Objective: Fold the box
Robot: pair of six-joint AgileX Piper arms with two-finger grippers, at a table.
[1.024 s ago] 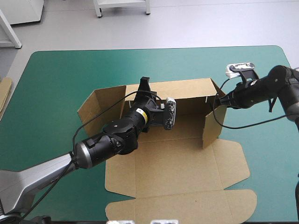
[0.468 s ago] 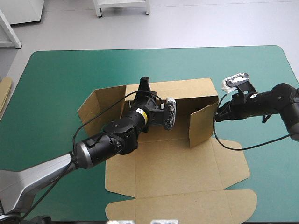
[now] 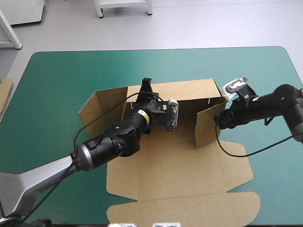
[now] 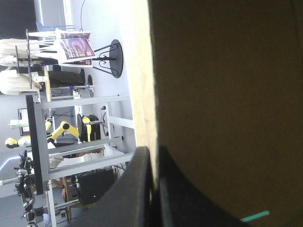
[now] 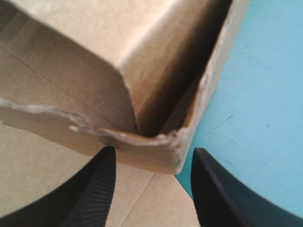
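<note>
The box [image 3: 175, 165] sits in the middle of the table [image 3: 61, 80]. My left tool [image 4: 152, 158] is pinched on its far wall [image 3: 189, 90], I think to hold it upright. My right tool [image 5: 152, 161] stands open at the corner of the right flap [image 3: 208, 125], probably to push it inward.
</note>
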